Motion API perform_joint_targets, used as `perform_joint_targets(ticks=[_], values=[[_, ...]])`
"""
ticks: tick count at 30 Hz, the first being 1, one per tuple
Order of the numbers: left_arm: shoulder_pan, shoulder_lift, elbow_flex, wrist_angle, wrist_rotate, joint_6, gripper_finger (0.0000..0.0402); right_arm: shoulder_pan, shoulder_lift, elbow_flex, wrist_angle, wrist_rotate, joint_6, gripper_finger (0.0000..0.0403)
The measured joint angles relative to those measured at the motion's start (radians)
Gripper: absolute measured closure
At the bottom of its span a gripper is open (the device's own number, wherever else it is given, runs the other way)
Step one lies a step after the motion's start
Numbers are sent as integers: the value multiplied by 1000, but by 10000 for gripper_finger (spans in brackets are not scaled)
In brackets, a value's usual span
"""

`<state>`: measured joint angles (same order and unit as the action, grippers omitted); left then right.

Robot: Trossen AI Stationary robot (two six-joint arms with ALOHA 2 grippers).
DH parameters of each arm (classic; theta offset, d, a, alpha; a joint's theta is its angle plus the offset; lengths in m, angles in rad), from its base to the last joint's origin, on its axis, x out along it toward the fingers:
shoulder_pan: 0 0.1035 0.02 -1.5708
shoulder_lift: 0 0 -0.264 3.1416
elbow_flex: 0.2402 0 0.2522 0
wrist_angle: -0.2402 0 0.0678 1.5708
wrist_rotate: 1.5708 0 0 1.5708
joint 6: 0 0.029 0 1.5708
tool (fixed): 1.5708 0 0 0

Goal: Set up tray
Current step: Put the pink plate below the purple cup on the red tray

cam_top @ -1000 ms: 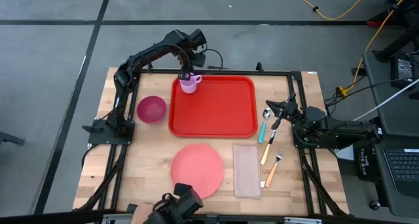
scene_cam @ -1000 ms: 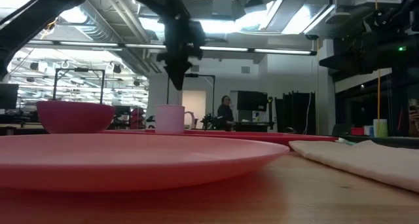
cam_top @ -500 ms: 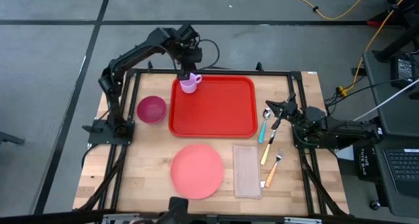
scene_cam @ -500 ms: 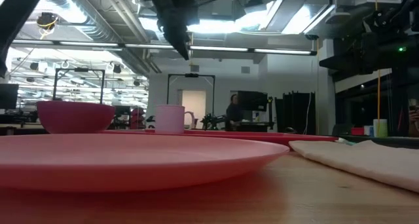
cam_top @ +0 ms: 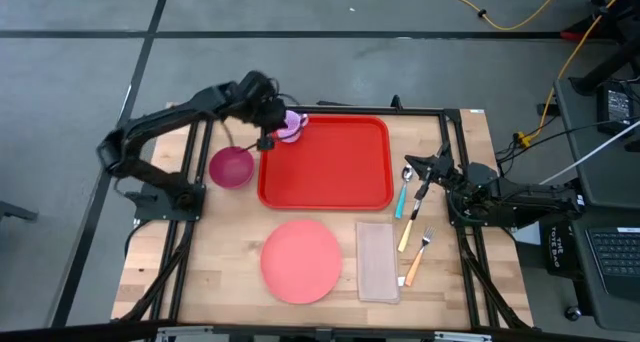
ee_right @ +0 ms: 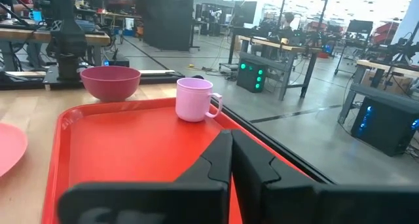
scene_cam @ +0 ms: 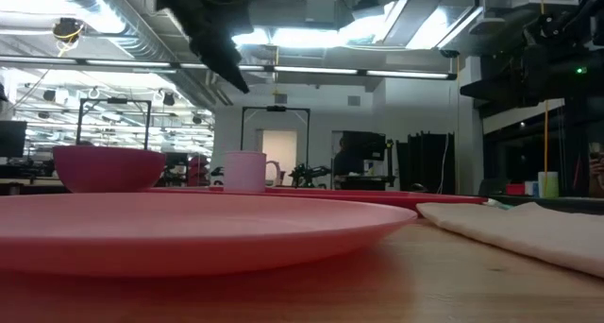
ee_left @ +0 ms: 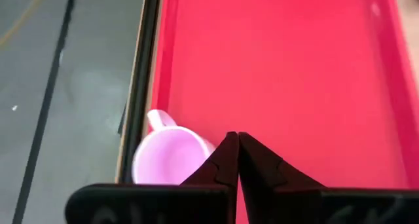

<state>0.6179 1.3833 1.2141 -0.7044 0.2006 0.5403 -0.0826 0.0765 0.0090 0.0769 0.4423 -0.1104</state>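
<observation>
The red tray (cam_top: 330, 167) lies in the middle of the table. A pale pink mug (cam_top: 292, 128) stands upright in the tray's far left corner; it also shows in the left wrist view (ee_left: 167, 162) and the right wrist view (ee_right: 194, 99). My left gripper (cam_top: 267, 137) hangs above the tray's left rim just beside the mug, shut and holding nothing (ee_left: 234, 139); in the low view it is high above the table (scene_cam: 223, 60). My right gripper (cam_top: 412, 164) waits shut at the tray's right side (ee_right: 230, 137).
A magenta bowl (cam_top: 231, 167) stands left of the tray. A salmon plate (cam_top: 301, 260) and a beige napkin (cam_top: 377, 260) lie near the front edge. A spoon (cam_top: 403, 192), another utensil with a yellow handle (cam_top: 407, 232) and a fork (cam_top: 418, 257) lie right of the tray.
My left gripper has risen from just above the mug and drawn back toward the table's left and near side, tipping less steeply downward. The mug has stayed standing in the tray's far left corner.
</observation>
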Motion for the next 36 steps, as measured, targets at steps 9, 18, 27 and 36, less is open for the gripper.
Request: perform_joint_targets(ticks=[9, 18, 27, 36], values=[[-148, -247, -263, 90, -256, -225, 401, 0, 0, 0, 0, 0, -2, 383], [-327, -343, -417, 260, -264, -338, 400, 0, 0, 0, 0, 0, 23, 391], [-518, -343, -493, 338, -454, -534, 400, 0, 0, 0, 0, -19, -6, 391], [-697, -342, -493, 352, -552, -668, 399, 0, 0, 0, -8, -118, 14, 396]])
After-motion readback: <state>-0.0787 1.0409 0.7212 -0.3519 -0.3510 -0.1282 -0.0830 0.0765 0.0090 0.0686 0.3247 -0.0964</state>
